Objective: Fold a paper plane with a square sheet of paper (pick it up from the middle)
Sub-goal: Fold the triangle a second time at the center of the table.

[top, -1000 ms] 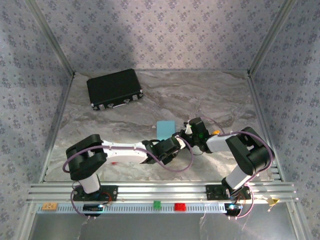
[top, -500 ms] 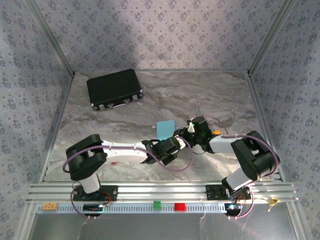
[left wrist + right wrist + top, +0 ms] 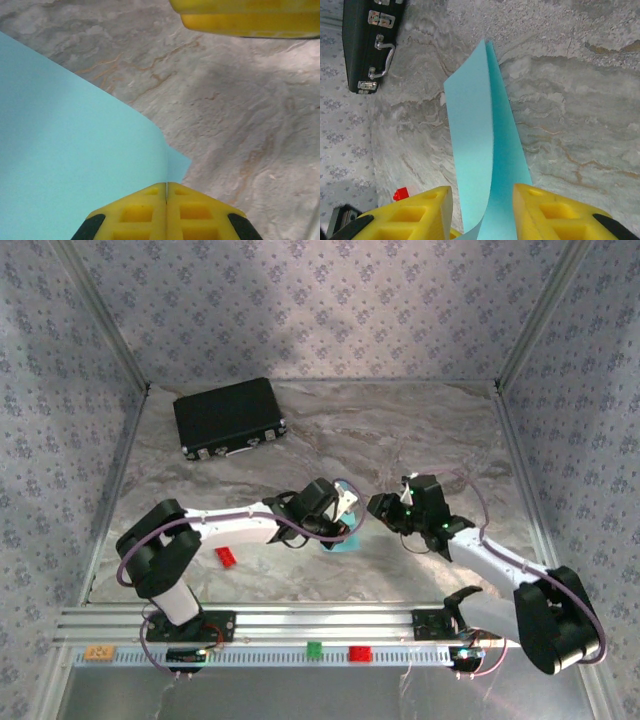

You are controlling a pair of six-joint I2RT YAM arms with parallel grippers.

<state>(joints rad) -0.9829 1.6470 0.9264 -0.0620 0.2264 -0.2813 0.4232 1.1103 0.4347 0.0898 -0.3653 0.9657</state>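
Note:
The light-blue square sheet of paper (image 3: 338, 543) is bent double in a soft curve and held off the table between the two arms. My left gripper (image 3: 166, 185) is shut on the sheet's (image 3: 75, 150) edge, its yellow fingers pressed together over the paper. In the top view the left gripper (image 3: 345, 508) faces the right gripper (image 3: 378, 506) at mid-table. My right gripper (image 3: 482, 189) is open. The two layers of the sheet (image 3: 475, 125) run up beyond its fingers (image 3: 545, 205).
A black case (image 3: 230, 417) lies at the back left, seen again as the black case (image 3: 367, 45) from the right wrist. A small red brick (image 3: 226, 556) rests on the marble table (image 3: 420, 430) near the left arm. Patterned walls close three sides.
The left gripper has shut on the sheet and lifted it from lying flat. The right arm has drawn back to the right and its jaws have widened.

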